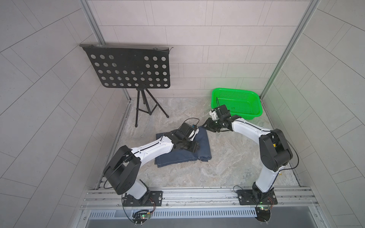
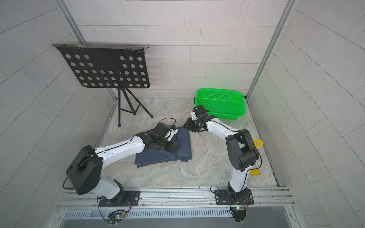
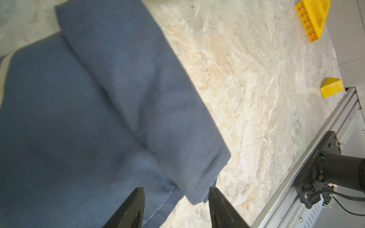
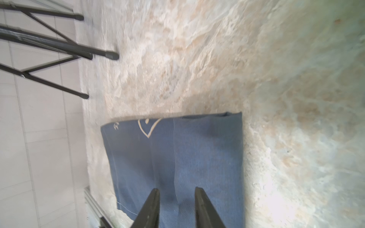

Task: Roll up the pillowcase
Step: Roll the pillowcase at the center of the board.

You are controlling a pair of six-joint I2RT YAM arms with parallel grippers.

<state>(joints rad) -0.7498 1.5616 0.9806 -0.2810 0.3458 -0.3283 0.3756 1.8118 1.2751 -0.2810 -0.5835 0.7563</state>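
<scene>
Nearest to us runs the metal rail [image 1: 197,195] that carries both arm bases, and beyond it the marbled tabletop [image 1: 217,171] reaches to the tiled back wall. We find the pillowcase [image 1: 204,145] near the middle of the tabletop in both top views [image 2: 183,147]. It is a dark blue cloth, and the side toward the right arm is turned over into a thick roll [image 3: 148,98]. The flat part, with its stitched seam, spreads out beneath the left arm. We see the left tool [image 1: 192,147] low over the cloth, just beside the roll. In the left wrist view [image 3: 176,192] its jaws stand well apart and the roll's end shows between them. One finger lies at the roll's edge, but we cannot tell whether it touches. The right tool [image 1: 203,126] hangs at the far corner of the roll. In the right wrist view [image 4: 176,190] its jaws are partly apart above the cloth, with nothing clamped between them. A pale outline drawing [image 4: 147,128] shows on the fabric there. We note a green basket [image 1: 237,90] in the far right corner, well apart from the cloth. A black music stand [image 1: 128,69] stands at the far left, and two yellow blocks [image 2: 257,142] [image 2: 255,172] lie near the right arm.
</scene>
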